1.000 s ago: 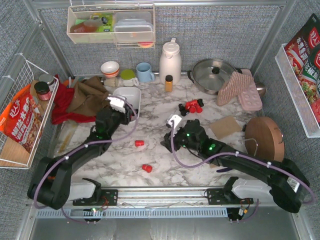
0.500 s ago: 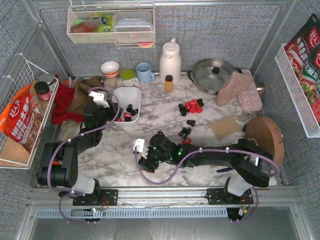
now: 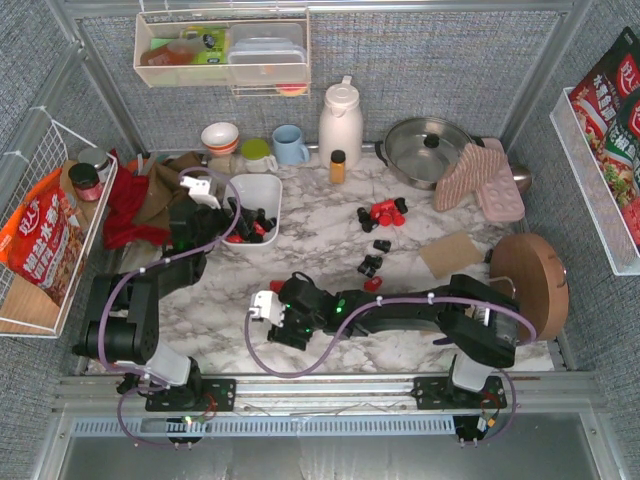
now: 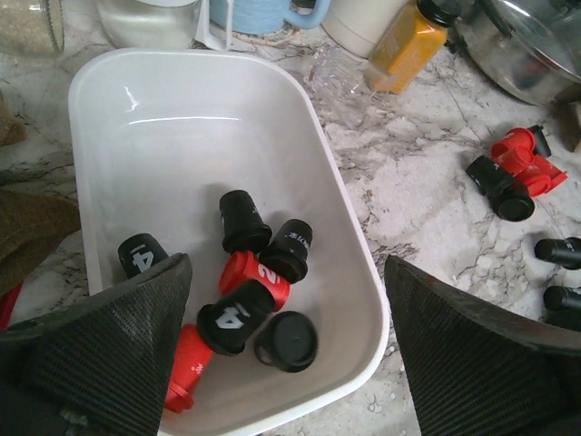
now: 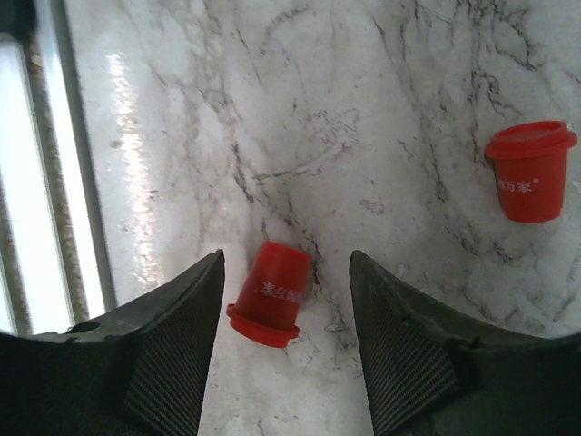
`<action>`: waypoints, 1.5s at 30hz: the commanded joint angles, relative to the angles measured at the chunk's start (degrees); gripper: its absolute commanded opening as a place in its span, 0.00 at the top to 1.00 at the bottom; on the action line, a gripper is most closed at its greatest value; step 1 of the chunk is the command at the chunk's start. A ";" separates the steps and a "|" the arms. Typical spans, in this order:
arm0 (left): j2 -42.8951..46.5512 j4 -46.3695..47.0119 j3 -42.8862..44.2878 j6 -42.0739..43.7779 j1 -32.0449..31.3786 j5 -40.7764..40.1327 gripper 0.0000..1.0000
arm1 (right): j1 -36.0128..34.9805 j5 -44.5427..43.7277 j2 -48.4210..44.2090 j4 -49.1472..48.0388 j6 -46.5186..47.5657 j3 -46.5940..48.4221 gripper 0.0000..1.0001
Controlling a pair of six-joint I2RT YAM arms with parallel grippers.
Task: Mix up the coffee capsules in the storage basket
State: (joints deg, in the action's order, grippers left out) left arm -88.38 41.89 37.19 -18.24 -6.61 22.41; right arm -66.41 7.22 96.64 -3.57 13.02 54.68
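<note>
The storage basket [image 3: 262, 181] is a white dish at the back left, with several red and black coffee capsules [image 4: 255, 278] lying in its near end. My left gripper [image 3: 224, 214] hangs over that end, jaws wide open [image 4: 290, 363] and holding nothing. My right gripper [image 3: 284, 332] is low over the marble near the front. It is open [image 5: 287, 269], with one red capsule [image 5: 270, 292] lying on its side between the fingers, untouched. Another red capsule [image 5: 530, 174] stands to its right. Loose red and black capsules [image 3: 383, 212] lie mid-table, with more black ones [image 3: 372, 263] nearer.
An amber bottle [image 3: 338, 166], white jug [image 3: 340, 122], blue mug [image 3: 290, 145] and lidded pot [image 3: 425, 148] line the back. Oven mitts [image 3: 480, 178] and a wooden board [image 3: 528, 276] sit right. Cloths [image 3: 150, 195] and a wire rack [image 3: 45, 230] are left.
My left gripper's jaws have spread wide above the basket, which now shows more capsules. My right gripper has slid left and nearer, coming down around the lying red capsule.
</note>
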 commanded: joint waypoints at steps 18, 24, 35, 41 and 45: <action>12.88 -9.43 1.81 5.93 -4.60 -12.80 0.01 | -0.21 -4.62 4.97 13.82 9.61 5.95 0.41; 15.08 -10.78 1.43 8.44 -7.98 -14.76 0.01 | 0.22 -4.38 6.22 14.75 11.08 6.08 0.41; 15.34 -21.19 6.94 5.93 -9.12 -19.86 0.01 | 0.93 -1.06 6.96 15.58 12.53 6.28 0.56; 16.07 -20.95 6.82 4.93 -9.12 -19.63 0.01 | 1.26 -0.58 5.96 14.89 13.17 5.46 0.65; 16.59 -19.20 5.44 3.59 -9.05 -20.40 0.01 | 1.61 -0.93 4.13 13.15 13.09 3.98 0.67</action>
State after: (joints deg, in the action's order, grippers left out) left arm -72.47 21.04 43.53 -12.93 -15.66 2.98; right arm -65.14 6.76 102.15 9.96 25.45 59.86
